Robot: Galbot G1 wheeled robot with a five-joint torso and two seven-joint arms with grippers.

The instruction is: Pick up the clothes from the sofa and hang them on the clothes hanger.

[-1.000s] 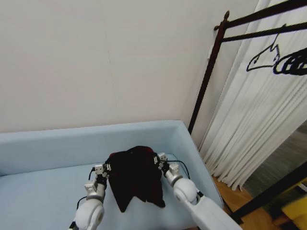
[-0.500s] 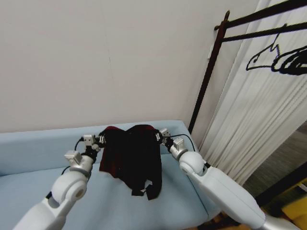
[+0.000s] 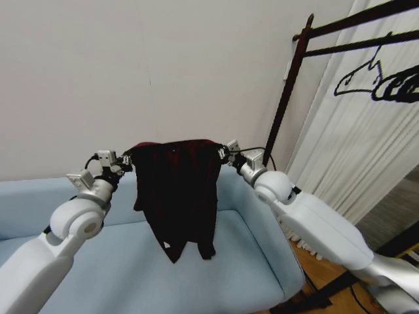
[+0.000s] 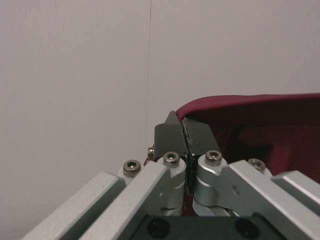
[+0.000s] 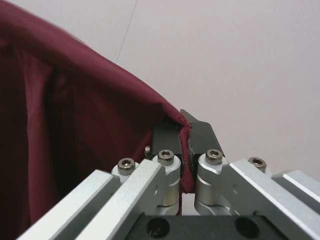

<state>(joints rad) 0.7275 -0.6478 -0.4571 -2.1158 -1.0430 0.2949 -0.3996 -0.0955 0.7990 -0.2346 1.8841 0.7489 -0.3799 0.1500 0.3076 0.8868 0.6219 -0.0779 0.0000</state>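
Dark red garment (image 3: 177, 196) is held spread above sofa (image 3: 249, 261) btwn left gripper (image 3: 126, 159) and right gripper (image 3: 224, 152), both clamped on its top corners, long axis vertical; hangers (image 3: 395, 89) are sited to robot's right, nearer right arm.

Left gripper (image 4: 185, 131): black fingers pressed together, a fold of the dark red garment (image 4: 265, 125) pinched between them. Taking the fingertips' forward direction as twelve o'clock, the cloth spreads from the gripper toward three o'clock. Pale wall (image 4: 75, 75) behind, with a thin vertical seam (image 4: 150, 55) near twelve o'clock.
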